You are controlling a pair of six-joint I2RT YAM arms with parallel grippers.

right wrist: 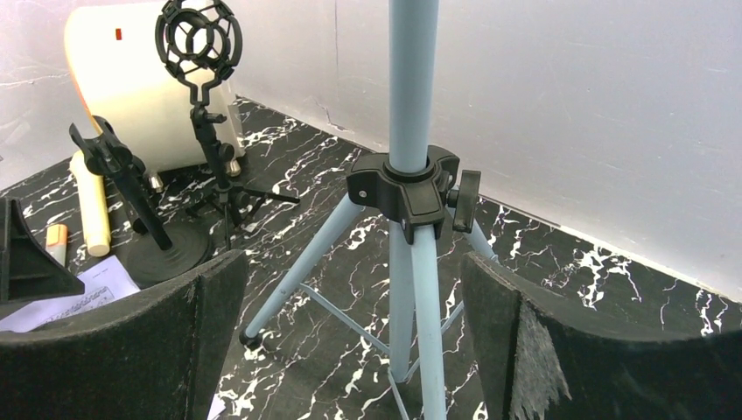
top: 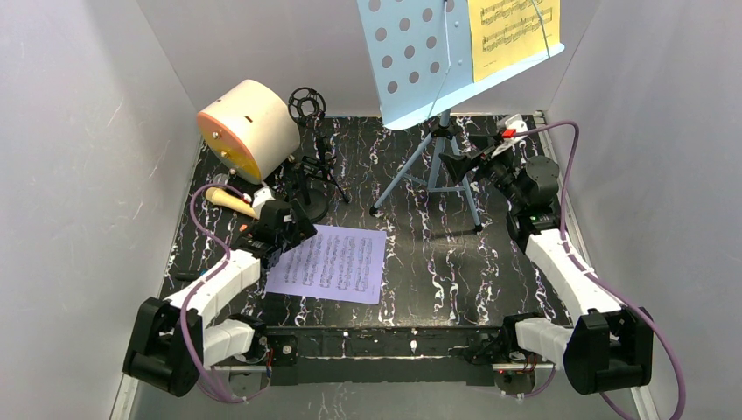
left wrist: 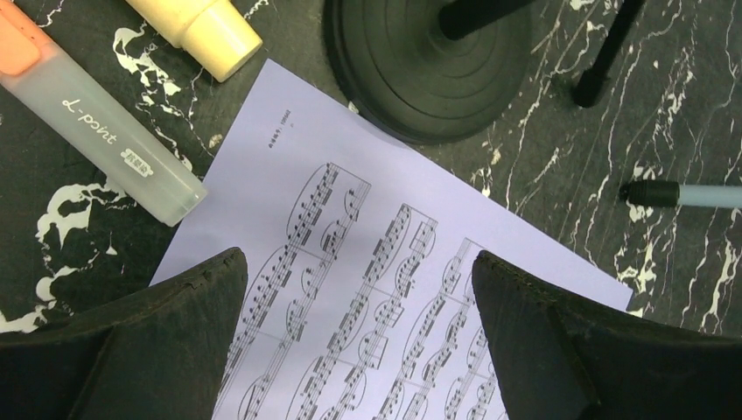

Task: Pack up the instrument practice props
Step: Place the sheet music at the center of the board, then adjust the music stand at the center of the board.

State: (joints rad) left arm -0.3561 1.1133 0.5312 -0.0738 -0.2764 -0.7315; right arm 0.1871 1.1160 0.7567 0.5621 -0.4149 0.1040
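Top view: the left gripper point(top: 293, 229) is hovering over the upper left corner of the lavender sheet point(top: 328, 262), which is lying flat on the table point(top: 437, 271) at lower centre. In the left wrist view its jaws are standing wide apart, one finger point(left wrist: 166, 341) at each lower corner of the frame, with printed staves showing between them; whether they are touching the paper cannot be told.

The round-base pole point(left wrist: 420, 70) is standing at the top of that frame, its base overlapping the sheet's edge. The cream microphone point(left wrist: 197, 26) and a highlighter point(left wrist: 96, 122) are lying at upper left, just off the sheet.

The right gripper point(right wrist: 352, 262) is facing the blue rack point(top: 411, 61), jaws wide and closed on nothing. The rack's pole point(right wrist: 411, 87) is rising in the gap between the fingers and beyond them, its legs spreading below a black collar.

The yellow sheet point(top: 512, 26) is resting on the rack at the top edge. The tripod mic pole point(right wrist: 199, 39) is standing at upper left beside the cream cylinder point(top: 249, 127).
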